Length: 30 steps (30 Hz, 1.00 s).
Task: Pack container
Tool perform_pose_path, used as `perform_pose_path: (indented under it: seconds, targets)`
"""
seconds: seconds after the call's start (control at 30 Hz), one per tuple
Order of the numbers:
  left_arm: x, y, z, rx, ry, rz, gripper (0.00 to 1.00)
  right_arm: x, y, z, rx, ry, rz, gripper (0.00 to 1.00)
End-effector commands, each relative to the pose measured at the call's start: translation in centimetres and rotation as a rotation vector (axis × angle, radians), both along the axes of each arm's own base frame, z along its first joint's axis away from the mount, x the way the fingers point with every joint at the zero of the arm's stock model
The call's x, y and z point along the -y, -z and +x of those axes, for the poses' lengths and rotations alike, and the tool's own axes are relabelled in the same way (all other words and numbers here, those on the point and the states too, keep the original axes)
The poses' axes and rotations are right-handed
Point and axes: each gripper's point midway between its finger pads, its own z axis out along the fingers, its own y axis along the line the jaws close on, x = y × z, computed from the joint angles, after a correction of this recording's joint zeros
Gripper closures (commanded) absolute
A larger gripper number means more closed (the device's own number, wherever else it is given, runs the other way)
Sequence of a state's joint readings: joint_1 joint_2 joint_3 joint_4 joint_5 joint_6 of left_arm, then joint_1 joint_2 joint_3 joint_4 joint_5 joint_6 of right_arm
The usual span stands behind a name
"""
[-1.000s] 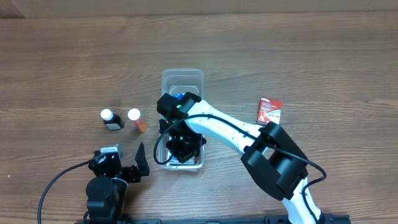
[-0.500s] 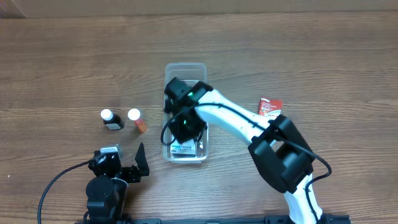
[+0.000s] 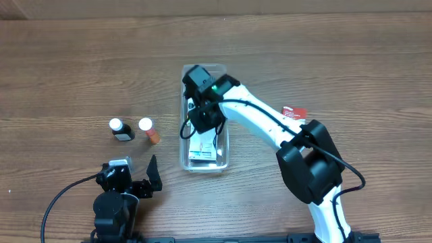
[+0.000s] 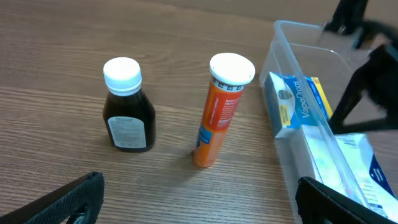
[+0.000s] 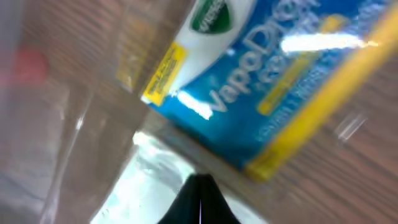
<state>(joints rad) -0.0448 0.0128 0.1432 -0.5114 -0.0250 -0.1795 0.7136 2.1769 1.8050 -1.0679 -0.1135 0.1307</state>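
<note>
The clear plastic container (image 3: 186,160) lies lengthwise in the middle of the table and also shows in the left wrist view (image 4: 297,28). It holds a blue VapoDrops box (image 5: 267,99), also in the left wrist view (image 4: 298,102), and a white packet (image 3: 202,151). My right gripper (image 3: 202,116) reaches down into the container; in the right wrist view its fingers (image 5: 200,186) are shut together over the white packet, beside the blue box. My left gripper (image 3: 145,181) is open and empty at the front left, its fingers wide apart (image 4: 199,202).
A dark bottle with a white cap (image 3: 121,129) (image 4: 129,109) and an orange tube (image 3: 150,131) (image 4: 221,112) stand left of the container. A red packet (image 3: 295,112) lies to the right, partly behind the right arm.
The right gripper has moved toward the far end inside the container, and the container has slid away and slightly right. The white packet now shows at its near end. The left arm is still.
</note>
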Motion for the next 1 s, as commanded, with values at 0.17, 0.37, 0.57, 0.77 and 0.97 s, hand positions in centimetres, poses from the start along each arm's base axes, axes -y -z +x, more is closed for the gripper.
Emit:
perform_pose_path:
  seconds: [0.17, 0.37, 0.57, 0.77, 0.97]
  targets:
    - [0.1, 0.0, 0.0, 0.006, 0.012, 0.013, 0.0, 0.4, -6.6, 0.1, -0.017, 0.094, -0.005, 0.96]
    - [0.1, 0.0, 0.0, 0.006, 0.012, 0.013, 0.0, 1.1, -4.2, -4.9, -0.23, 0.083, -0.048, 0.96]
    - [0.1, 0.0, 0.0, 0.006, 0.012, 0.013, 0.0, -0.3, -0.6, -8.4, -0.319, 0.029, -0.034, 0.96]
    - [0.1, 0.0, 0.0, 0.006, 0.012, 0.013, 0.0, -1.0, 2.3, -6.8, -0.231, 0.068, -0.009, 0.96]
    - [0.1, 0.0, 0.0, 0.006, 0.012, 0.013, 0.0, -0.5, 2.3, 0.1, -0.012, 0.14, 0.045, 0.96]
